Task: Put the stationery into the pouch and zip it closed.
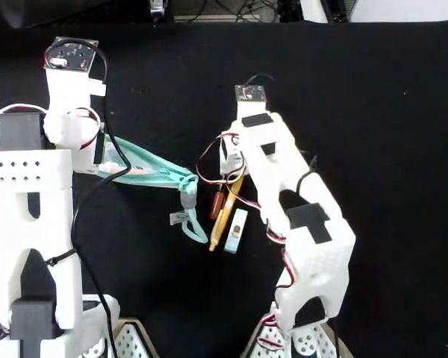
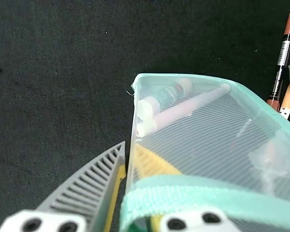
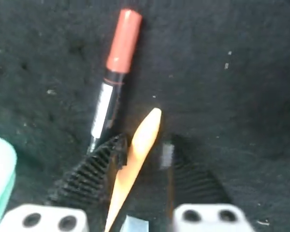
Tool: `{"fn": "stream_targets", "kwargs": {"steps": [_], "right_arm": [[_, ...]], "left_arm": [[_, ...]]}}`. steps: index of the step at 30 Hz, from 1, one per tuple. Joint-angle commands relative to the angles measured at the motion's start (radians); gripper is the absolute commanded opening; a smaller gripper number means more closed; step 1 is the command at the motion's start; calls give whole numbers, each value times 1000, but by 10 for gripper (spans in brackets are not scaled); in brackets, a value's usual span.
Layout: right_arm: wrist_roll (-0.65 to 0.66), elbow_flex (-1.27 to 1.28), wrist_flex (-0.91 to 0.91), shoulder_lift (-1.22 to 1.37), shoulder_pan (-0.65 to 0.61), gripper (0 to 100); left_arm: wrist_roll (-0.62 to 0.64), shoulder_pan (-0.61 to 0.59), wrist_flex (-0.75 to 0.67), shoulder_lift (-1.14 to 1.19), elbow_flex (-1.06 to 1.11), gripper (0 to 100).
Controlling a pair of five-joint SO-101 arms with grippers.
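Right wrist view: right gripper (image 3: pixel 145 144) sits low over the black table (image 3: pixel 241 72). Its jaws are partly apart and straddle the tip end of the orange pen (image 3: pixel 150 121). One finger touches the pen and the other shows a gap, so it is not clamped. The red-capped marker (image 3: pixel 117 67) lies just beside the pen, outside the jaws.

Left wrist view: left gripper (image 2: pixel 127 166) is clamped on one edge of the pouch (image 2: pixel 208 140), which has a clear ribbed wall and teal trim. White pens (image 2: pixel 183 108) are already inside.

High view: the pouch stretches from the left gripper toward the loose items. A small eraser-like block (image 1: pixel 239 230) lies just beside the pens, near the zip strap (image 1: pixel 188 220). Cannot tell how wide the pouch mouth stands.

Risks:
- A grip this near the tapered tip may let the pen pivot or squirt out on closing.
- With the marker so close, a finger could drag it along.
- Pushing a pen in could tug the pouch out of its single-edge hold.
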Motion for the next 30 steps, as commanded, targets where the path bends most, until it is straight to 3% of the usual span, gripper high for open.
{"fn": "stream_targets", "kwargs": {"steps": [1, 14, 30], "right_arm": [[31, -25, 5, -4, -29, 16], [123, 8, -14, -125, 26, 12], [192, 401, -15, -1176, -20, 14]], "left_arm": [[2, 12, -14, 40, 39, 30], [0, 12, -14, 40, 39, 30], [2, 13, -14, 40, 39, 30]]}}
